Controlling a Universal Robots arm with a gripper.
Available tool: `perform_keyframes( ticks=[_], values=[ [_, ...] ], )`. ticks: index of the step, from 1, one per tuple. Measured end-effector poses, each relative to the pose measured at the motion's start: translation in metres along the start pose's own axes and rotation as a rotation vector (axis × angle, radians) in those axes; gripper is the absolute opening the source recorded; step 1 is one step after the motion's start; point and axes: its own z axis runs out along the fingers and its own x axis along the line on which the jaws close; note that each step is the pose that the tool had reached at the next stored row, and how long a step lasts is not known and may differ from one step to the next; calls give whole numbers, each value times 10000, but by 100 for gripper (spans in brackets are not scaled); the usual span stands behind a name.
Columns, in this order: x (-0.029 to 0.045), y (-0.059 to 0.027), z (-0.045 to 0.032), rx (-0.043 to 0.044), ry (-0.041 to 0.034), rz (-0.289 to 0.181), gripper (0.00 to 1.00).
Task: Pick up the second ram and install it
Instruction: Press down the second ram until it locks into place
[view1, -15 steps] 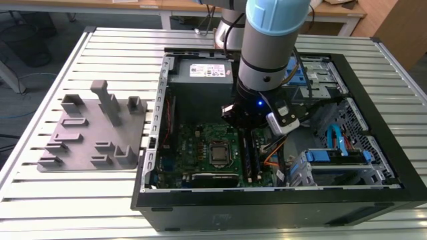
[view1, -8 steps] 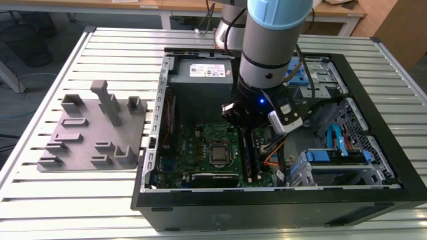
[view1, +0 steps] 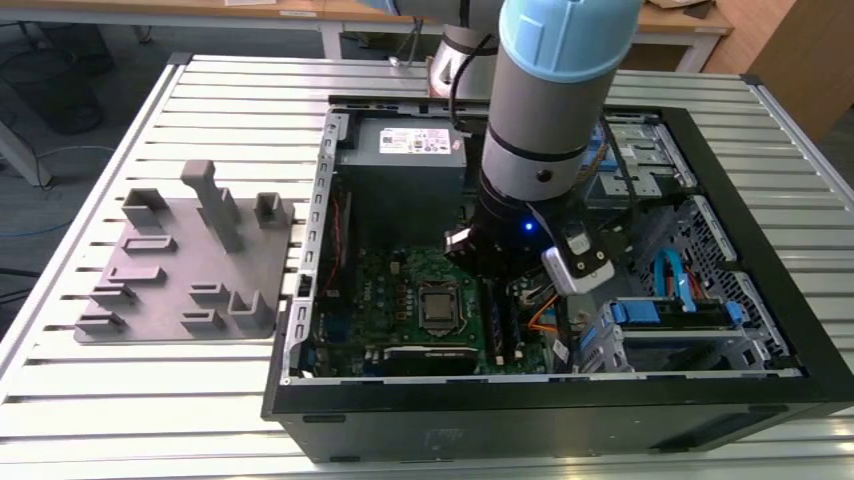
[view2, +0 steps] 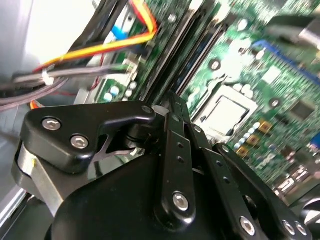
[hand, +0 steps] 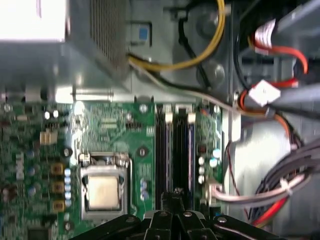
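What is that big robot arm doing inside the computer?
The blue and grey robot arm is reaching down into an open black computer case that lies on a slatted metal table. Its black hand is low over the green motherboard, right at the long, dark memory slots beside the silver processor socket. I can't make out a memory stick in the hand. A grey plastic fixture block with upright posts sits on the table at the exterior view's left.

A robotics lab or workshop: an open computer case (view1: 561, 400) and grey fixture block (view1: 187, 270) on a slatted aluminium table (view1: 200, 110), wooden benches (view1: 267, 12) at the far side.
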Motion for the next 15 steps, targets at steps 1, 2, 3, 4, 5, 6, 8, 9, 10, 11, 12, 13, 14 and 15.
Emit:
perform_keyframes(
  ticks=[1,2,3,4,5,6,8,9,10,11,12,13,14,15],
  values=[
    [-1,-35,3,13,-1,-1,11],
    [-2,-68,6,27,-1,-1,11],
    [-2,-103,8,41,-1,-1,11],
    [-3,-136,11,57,-1,-1,11],
    [-3,-167,14,80,-2,-3,11],
    [-3,-184,18,105,-3,-4,11],
    [-2,-190,27,124,-2,-3,11],
    [-2,-191,36,129,-1,-3,11],
    [-2,-193,44,134,2,-4,11],
    [-1,-202,83,143,13,-5,11],
    [0,-205,93,146,15,-5,11],
    [0,-207,106,146,16,-5,11],
    [0,-208,118,145,19,-5,11],
    [0,-211,129,145,21,-5,11]
  ],
)
